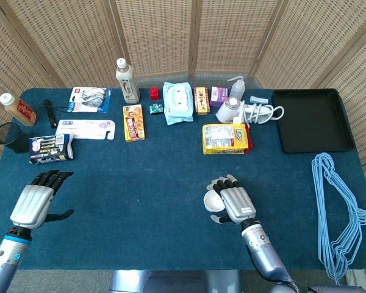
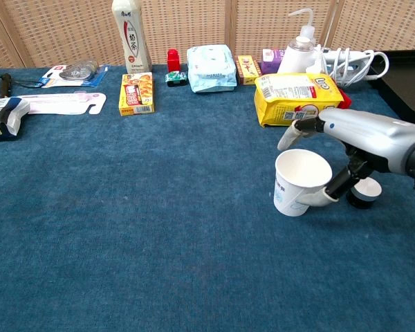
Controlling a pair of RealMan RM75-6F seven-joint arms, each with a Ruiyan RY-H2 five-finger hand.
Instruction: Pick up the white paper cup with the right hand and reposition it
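The white paper cup (image 2: 297, 181) stands upright on the blue table, at the front right of centre; from above its open mouth (image 1: 211, 201) shows. My right hand (image 1: 234, 204) is open around it from the right. In the chest view that right hand (image 2: 363, 137) has its thumb against the cup's lower right wall, and its fingers (image 2: 288, 136) curve over just behind the far rim. The cup still rests on the cloth. My left hand (image 1: 34, 203) hovers at the front left with fingers spread, holding nothing.
A small black round lid (image 2: 364, 194) lies just right of the cup. A yellow snack bag (image 1: 226, 138) lies behind it. Bottles, boxes and a wipes pack (image 1: 177, 102) line the back, a black tray (image 1: 313, 121) sits back right, and blue hangers (image 1: 338, 207) lie on the right.
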